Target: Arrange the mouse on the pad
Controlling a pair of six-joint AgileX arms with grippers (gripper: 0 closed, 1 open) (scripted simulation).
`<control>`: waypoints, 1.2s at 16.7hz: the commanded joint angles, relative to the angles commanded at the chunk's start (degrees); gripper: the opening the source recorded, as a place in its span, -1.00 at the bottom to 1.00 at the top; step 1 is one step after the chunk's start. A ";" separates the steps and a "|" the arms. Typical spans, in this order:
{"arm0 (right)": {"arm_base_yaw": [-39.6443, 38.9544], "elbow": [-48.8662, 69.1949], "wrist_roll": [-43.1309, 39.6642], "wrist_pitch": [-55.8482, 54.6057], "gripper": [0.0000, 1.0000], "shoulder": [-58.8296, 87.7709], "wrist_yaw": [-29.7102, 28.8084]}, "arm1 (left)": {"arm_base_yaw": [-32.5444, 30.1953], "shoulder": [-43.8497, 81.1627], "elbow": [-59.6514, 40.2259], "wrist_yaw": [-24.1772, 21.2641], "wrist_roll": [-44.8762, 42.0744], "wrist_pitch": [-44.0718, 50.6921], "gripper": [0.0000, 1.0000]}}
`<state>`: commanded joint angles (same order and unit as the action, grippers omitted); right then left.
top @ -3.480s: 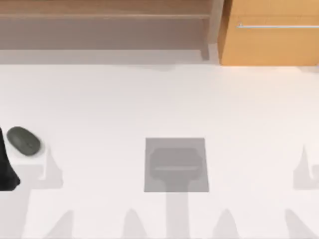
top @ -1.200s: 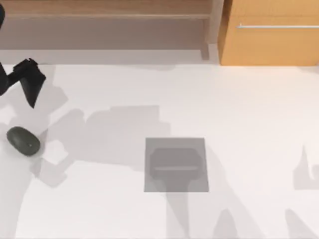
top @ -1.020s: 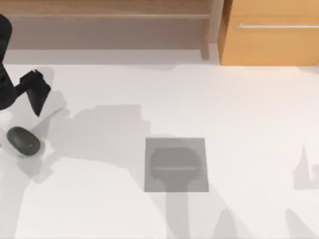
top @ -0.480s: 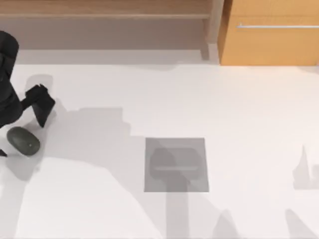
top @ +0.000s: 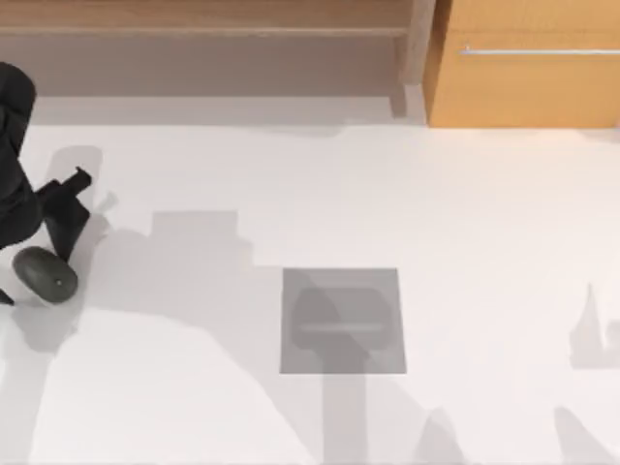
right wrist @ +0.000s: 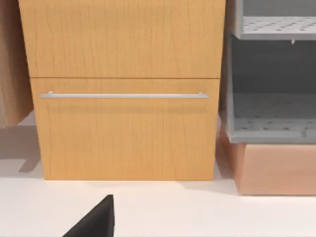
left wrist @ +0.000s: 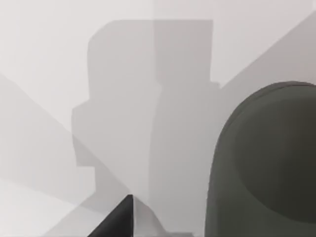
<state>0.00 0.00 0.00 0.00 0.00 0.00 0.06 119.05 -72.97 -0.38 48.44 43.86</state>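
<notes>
The mouse [top: 46,274] is a small dark grey-green oval lying on the white table at the far left. My left gripper [top: 60,232] hangs just behind and above it, open, with nothing held and its black fingers pointing down at the mouse. In the left wrist view the mouse [left wrist: 266,163] looms large and close, beside one black fingertip [left wrist: 118,222]. The pad [top: 342,321], a flat grey square, lies near the middle of the table, far to the right of the mouse. A black part of my right gripper [right wrist: 96,219] shows low in the right wrist view, parked.
A wooden cabinet [top: 523,63] with a metal handle stands at the back right, and a low wooden shelf [top: 203,48] runs along the back left. In the right wrist view, grey racks [right wrist: 271,74] stand beside the cabinet [right wrist: 123,98]. Soft arm shadows cross the table.
My left arm swung in from the left and came down closer to the mouse. The mouse and the pad have not moved.
</notes>
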 joint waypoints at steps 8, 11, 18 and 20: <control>0.00 0.00 0.00 0.00 1.00 0.00 0.00 | 0.00 0.00 0.00 0.00 0.00 0.00 -1.00; 0.00 0.00 0.00 0.00 1.00 0.00 0.00 | 0.00 0.00 0.00 0.00 0.00 0.00 -1.00; 0.00 0.00 0.00 0.00 1.00 0.00 0.00 | 0.23 -3.78 -3.67 1.12 -0.96 6.62 -1.00; 0.00 0.00 0.00 0.00 1.00 0.00 0.00 | 0.22 -5.24 -6.84 1.13 -0.86 11.80 -1.00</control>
<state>0.00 0.00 0.00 0.00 0.00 0.00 0.27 113.81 -79.81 0.75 47.58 55.67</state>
